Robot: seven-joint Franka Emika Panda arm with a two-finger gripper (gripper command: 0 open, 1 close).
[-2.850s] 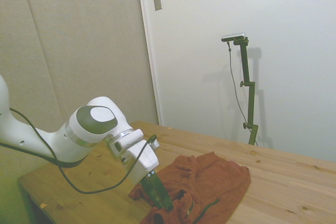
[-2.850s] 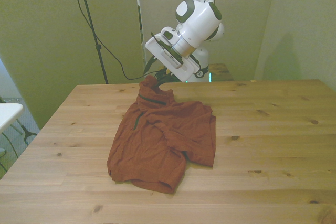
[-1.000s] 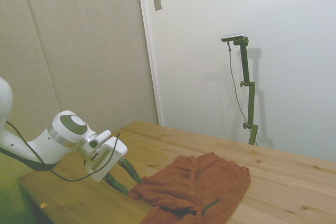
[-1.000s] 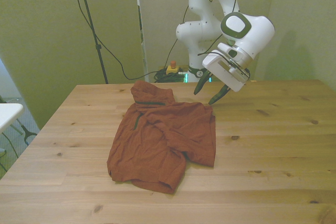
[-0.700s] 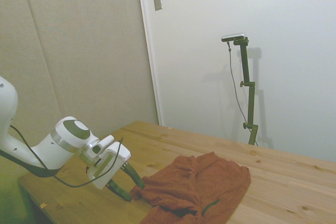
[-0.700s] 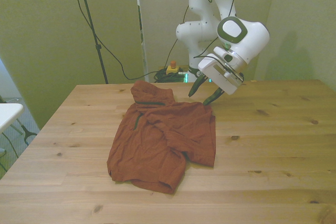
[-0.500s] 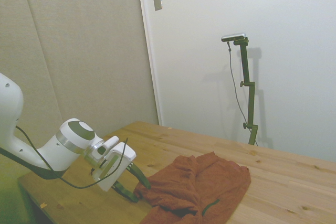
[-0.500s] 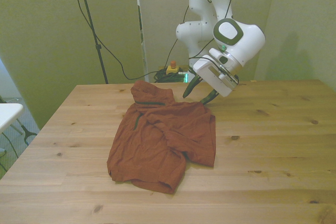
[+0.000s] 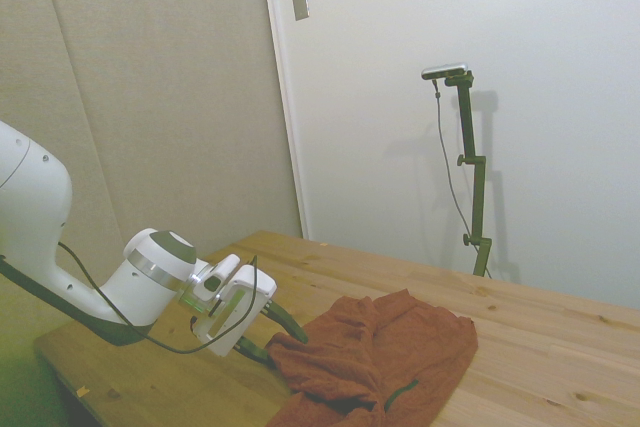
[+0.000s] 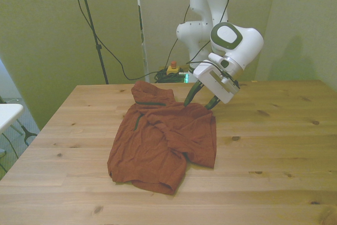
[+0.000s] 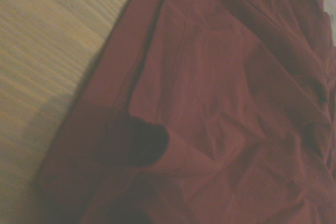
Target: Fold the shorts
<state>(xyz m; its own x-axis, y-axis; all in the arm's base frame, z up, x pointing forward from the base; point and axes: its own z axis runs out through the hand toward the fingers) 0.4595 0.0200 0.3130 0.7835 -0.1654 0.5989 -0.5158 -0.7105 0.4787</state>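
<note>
Shorts (image 10: 160, 140) lying rumpled on wooden surface (image 10: 274, 146), toward front view's left of ctr, w/ tool (image 10: 200, 98) sitting low at garment's far edge on front view's right, fingers spread apart fully, straddling fabric edge, nothing clamped; wrist view showing fabric (image 11: 220, 103) close-up

shorts (image 10: 163, 140) on table (image 10: 274, 146), toward front view's left | fingers (image 10: 190, 94) at shorts' far edge

Rust-orange shorts (image 10: 163, 143) rumpled on wooden table (image 10: 274, 146); gripper (image 10: 200, 98) w/ fingers spread, at shorts' far edge nr front view's right.
</note>
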